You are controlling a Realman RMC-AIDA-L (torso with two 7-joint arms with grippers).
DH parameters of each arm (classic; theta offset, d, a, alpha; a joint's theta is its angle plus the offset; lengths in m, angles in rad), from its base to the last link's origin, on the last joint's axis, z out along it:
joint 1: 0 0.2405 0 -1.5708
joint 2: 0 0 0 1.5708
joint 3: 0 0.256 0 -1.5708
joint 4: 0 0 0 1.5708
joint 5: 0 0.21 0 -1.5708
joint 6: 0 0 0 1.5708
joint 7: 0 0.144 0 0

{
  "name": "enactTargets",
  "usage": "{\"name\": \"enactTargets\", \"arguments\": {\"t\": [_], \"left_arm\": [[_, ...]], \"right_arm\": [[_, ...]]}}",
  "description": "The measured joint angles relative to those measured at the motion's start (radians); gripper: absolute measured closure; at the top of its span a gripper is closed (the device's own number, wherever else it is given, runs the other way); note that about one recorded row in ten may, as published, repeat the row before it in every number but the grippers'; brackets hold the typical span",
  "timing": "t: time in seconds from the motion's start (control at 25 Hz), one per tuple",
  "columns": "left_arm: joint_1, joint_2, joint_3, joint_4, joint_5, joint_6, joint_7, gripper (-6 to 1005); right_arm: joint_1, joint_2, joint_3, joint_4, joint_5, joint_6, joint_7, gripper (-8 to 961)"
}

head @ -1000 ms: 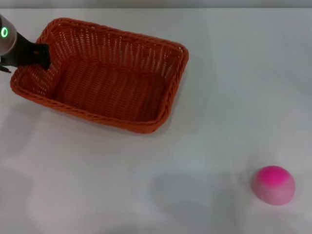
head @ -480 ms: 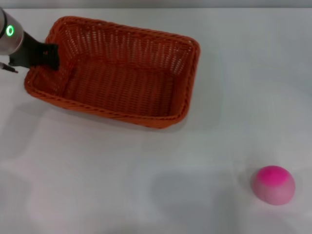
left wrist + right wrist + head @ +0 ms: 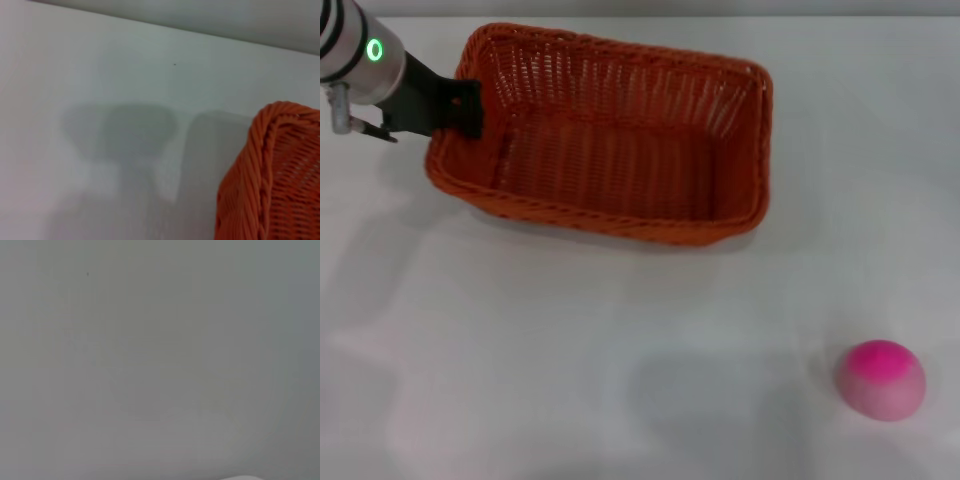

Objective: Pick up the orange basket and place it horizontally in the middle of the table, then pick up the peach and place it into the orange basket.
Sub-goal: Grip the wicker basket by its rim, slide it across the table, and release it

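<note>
The orange basket (image 3: 610,135) is at the back of the white table (image 3: 570,350), slightly tilted, its long side running left to right. My left gripper (image 3: 460,108) is shut on the basket's left rim, with the arm coming in from the far left. A corner of the basket (image 3: 272,175) shows at the lower right of the left wrist view. The pink peach (image 3: 880,378) rests alone at the front right. My right gripper is out of view; its wrist view shows only bare table.
The left gripper has carried the basket to the right and a little toward the back, turning it closer to level. The peach has not moved.
</note>
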Motion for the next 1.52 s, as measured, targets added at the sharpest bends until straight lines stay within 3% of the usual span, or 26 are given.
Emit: {"name": "enactTargets", "arguments": {"t": [0.12,0.4,1.2,1.52], "left_arm": [[-0.001,-0.02,-0.026,-0.001,0.006,0.013,0.0,839],[-0.02,-0.04,-0.03,0.007,0.009,0.025,0.0,858],[-0.031,-0.05,-0.032,0.018,0.003,0.082,0.0,875],[-0.03,-0.056,-0.031,0.007,-0.001,0.107,0.0,540]], "right_arm": [[0.001,-0.003,0.0,0.0,0.0,0.0,0.0,90],[0.006,-0.005,0.0,0.0,0.0,0.0,0.0,90],[0.021,-0.006,0.0,0.0,0.0,0.0,0.0,90],[0.021,-0.009,0.0,0.0,0.0,0.0,0.0,90]]}}
